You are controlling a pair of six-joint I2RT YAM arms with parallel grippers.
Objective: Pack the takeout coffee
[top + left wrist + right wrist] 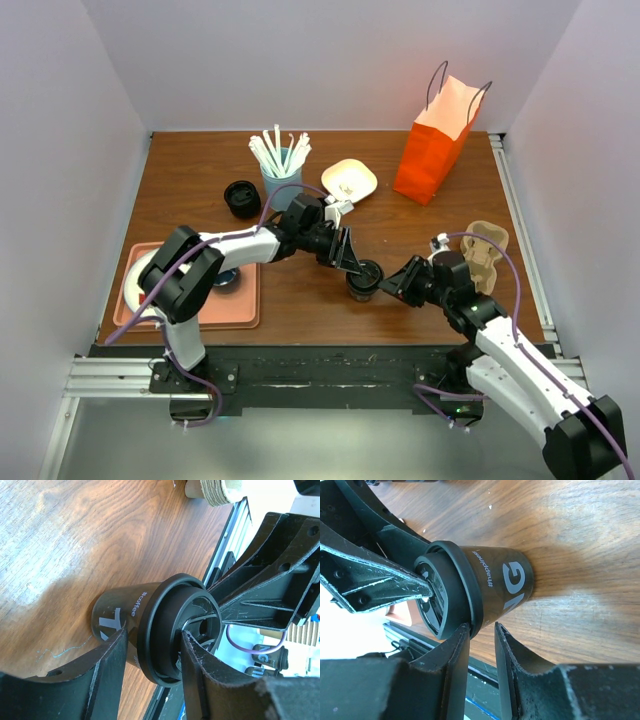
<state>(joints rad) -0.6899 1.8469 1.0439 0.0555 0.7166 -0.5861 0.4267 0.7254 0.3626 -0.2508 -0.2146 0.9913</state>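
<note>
The left fingers [112, 665] clasp the takeout coffee [502, 580] at its lid; the right fingers [457, 665] stand narrowly parted, nothing between them, tips at the lid's edge. The cup stands upright on the tabletop [580, 540], front middle, between the two arms.

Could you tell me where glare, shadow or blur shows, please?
Top external: evenly lit, sharp throughout. Left wrist: pale sheen on the table, dark shadow beside the coffee cup. Right wrist: glare on wood at upper right; cup's print legible.
</note>
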